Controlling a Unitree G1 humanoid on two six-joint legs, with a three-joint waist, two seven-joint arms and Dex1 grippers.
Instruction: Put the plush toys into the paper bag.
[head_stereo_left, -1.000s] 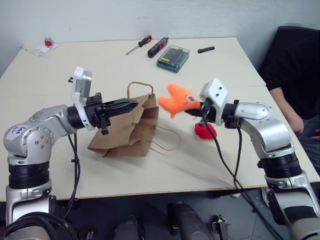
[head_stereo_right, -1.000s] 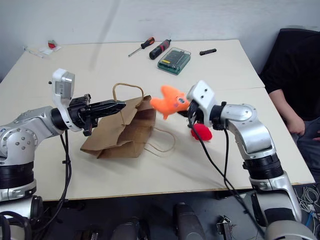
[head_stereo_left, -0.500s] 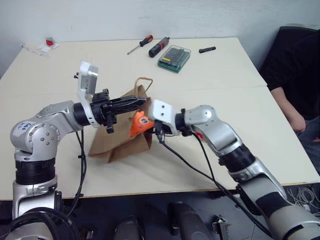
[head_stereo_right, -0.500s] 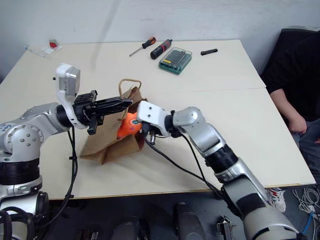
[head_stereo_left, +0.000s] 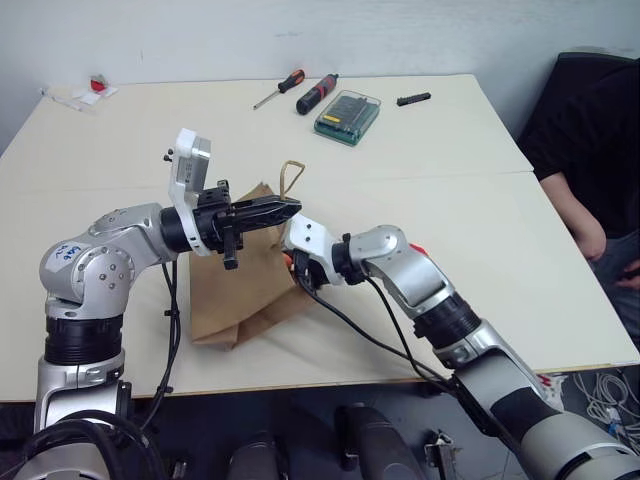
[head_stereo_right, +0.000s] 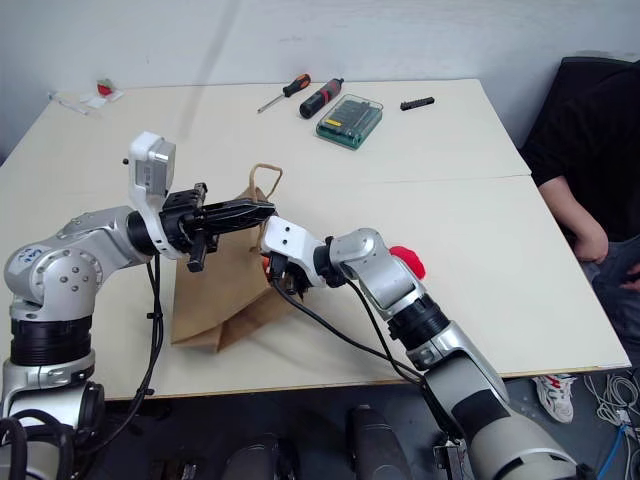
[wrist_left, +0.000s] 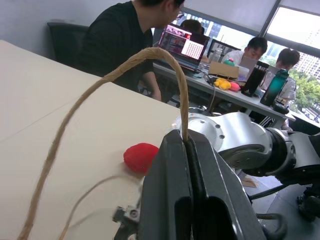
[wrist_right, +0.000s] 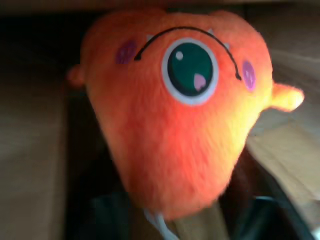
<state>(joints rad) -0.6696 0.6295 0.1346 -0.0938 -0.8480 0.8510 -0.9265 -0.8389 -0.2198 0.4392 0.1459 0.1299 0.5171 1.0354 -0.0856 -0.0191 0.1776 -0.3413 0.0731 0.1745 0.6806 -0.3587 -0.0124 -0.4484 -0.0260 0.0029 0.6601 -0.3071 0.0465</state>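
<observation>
Centre of the frame: the left hand (head_stereo_left: 285, 210) is pressed together on a bag handle (head_stereo_left: 290, 176), holding the bag (head_stereo_left: 240, 290) mouth open toward the right side. The right hand (head_stereo_right: 272, 268) sits at that mouth with the orange toy (wrist_right: 180, 115) just ahead of it inside; whether it grips or has let go, I cannot tell. The red toy (head_stereo_right: 407, 260) lies on the counter (head_stereo_left: 480, 240), right of centre, nearer the right arm.

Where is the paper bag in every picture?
Left eye view: paper bag left of centre, under the left gripper.
Right eye view: left of centre too.
Left wrist view: its handle arches from the fingers.
Right wrist view: brown paper around the orange toy.
Shared landmark: the handle the left gripper pinches.
</observation>
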